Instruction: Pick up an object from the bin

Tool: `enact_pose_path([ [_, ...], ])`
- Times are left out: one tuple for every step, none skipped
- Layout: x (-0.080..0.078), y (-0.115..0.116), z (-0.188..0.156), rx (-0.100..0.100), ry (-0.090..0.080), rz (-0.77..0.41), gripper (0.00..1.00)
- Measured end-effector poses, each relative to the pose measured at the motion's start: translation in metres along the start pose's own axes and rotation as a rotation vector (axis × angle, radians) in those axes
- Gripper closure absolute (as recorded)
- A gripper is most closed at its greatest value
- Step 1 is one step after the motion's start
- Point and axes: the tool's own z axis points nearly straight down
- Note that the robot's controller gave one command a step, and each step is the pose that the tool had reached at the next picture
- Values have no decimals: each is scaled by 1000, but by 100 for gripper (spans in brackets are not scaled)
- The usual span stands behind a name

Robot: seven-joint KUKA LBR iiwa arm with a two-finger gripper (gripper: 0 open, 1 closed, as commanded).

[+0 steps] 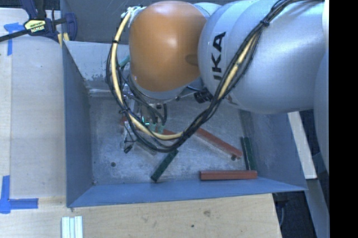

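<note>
Over bin (77, 119) floor, left of centre: claw (136, 129) state can't tell. Suggest centring on nearby dark green stick (164, 167), then descending straight.

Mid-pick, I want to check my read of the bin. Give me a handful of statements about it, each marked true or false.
1. A reddish-brown flat bar lies along the near wall of the bin. True.
2. The dark green stick left of that bar stands upright. False: it lies slanted on the floor.
3. The thin orange-red stick rests on top of the bar. False: the two lie apart.
4. The arm's orange cover hangs over the bin's left half. True.
5. The bin holds a big heap of things. False: only a few stick-like things, spread out.
</note>
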Motion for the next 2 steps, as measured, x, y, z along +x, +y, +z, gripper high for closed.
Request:
enact_pose_path([
  [-21,-5,86,1,-1,-54,0],
  [-75,-71,146,2,-6,-308,0],
])
